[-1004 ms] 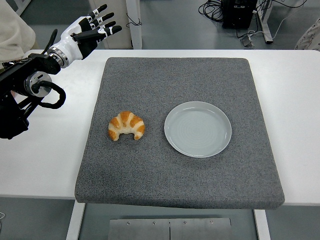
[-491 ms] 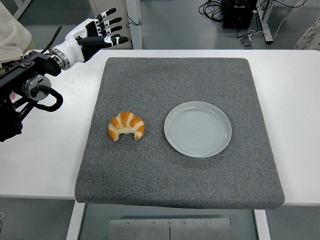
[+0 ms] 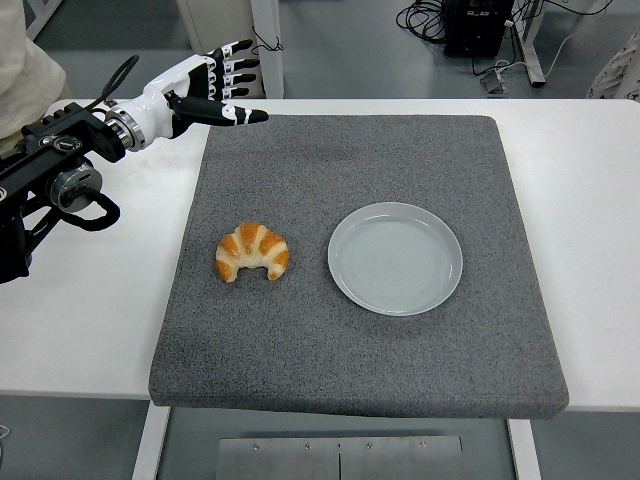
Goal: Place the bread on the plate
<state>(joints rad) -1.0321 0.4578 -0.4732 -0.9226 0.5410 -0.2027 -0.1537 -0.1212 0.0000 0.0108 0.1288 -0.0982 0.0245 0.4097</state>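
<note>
While the left robot hand (image 3: 215, 85) hangs spread and empty over the mat's (image 3: 420, 150) far-left corner, the bread (image 3: 252, 251) (a croissant: light, soft, flaky) lies left of the empty plate (image 3: 396, 258); I'd pinch its thick middle gently.
</note>
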